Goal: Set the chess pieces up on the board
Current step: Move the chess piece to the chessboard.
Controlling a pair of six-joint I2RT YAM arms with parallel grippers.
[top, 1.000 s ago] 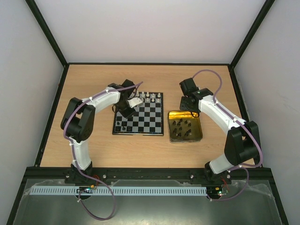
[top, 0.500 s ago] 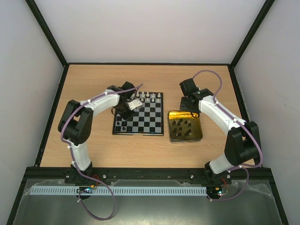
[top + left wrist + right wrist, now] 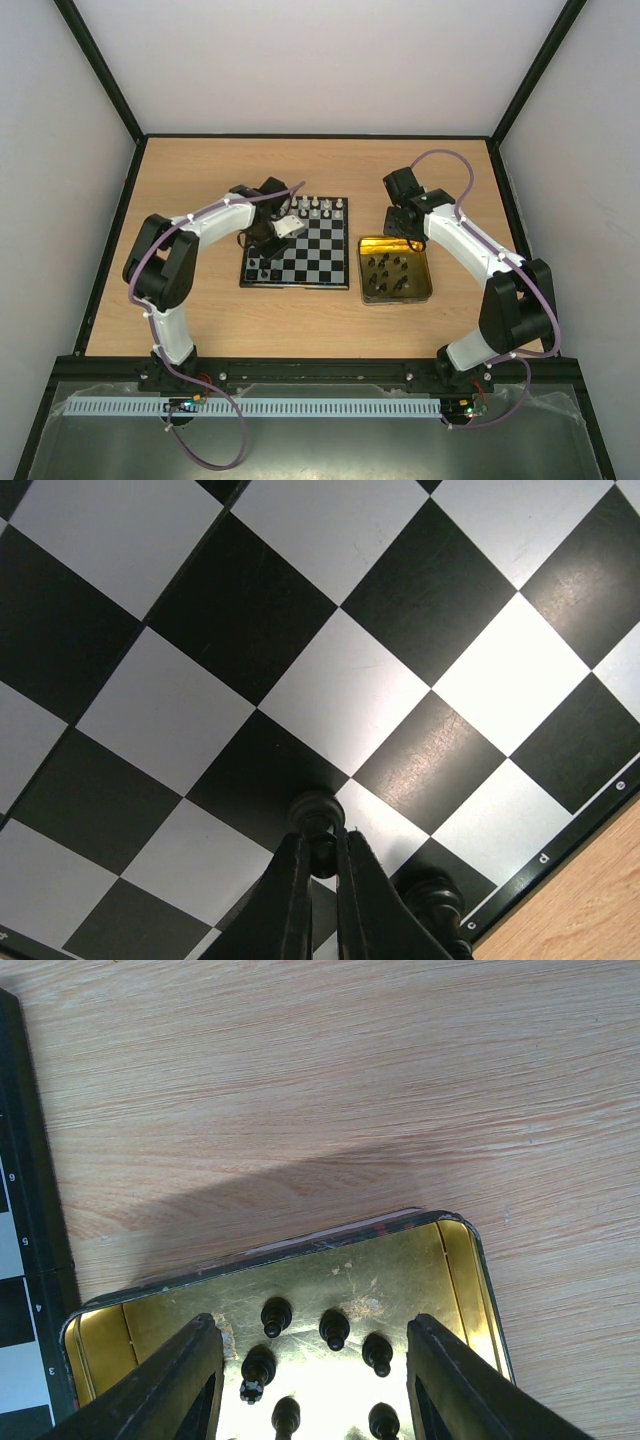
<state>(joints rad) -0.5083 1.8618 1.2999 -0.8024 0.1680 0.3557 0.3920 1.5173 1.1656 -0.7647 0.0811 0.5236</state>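
In the left wrist view my left gripper (image 3: 322, 842) is shut on the head of a black pawn (image 3: 314, 810). The pawn's base sits over a dark square of the board (image 3: 350, 690); whether it touches I cannot tell. A second black piece (image 3: 432, 895) stands just beside it near the board's rim. From above, the left gripper (image 3: 272, 240) hangs over the left side of the board (image 3: 318, 250). White pieces (image 3: 320, 207) line the far edge. My right gripper (image 3: 312, 1328) is open above the tin, with black pieces (image 3: 333, 1328) below and between its fingers.
The yellow-lined tin (image 3: 428, 272) lies just right of the board and holds several black pieces (image 3: 388, 272). Its far rim (image 3: 300, 1245) borders bare wooden table. A couple of black pieces (image 3: 258, 270) stand at the board's near left corner.
My left gripper has shifted slightly toward the near side over the board's left columns, still shut. The right arm has not moved.
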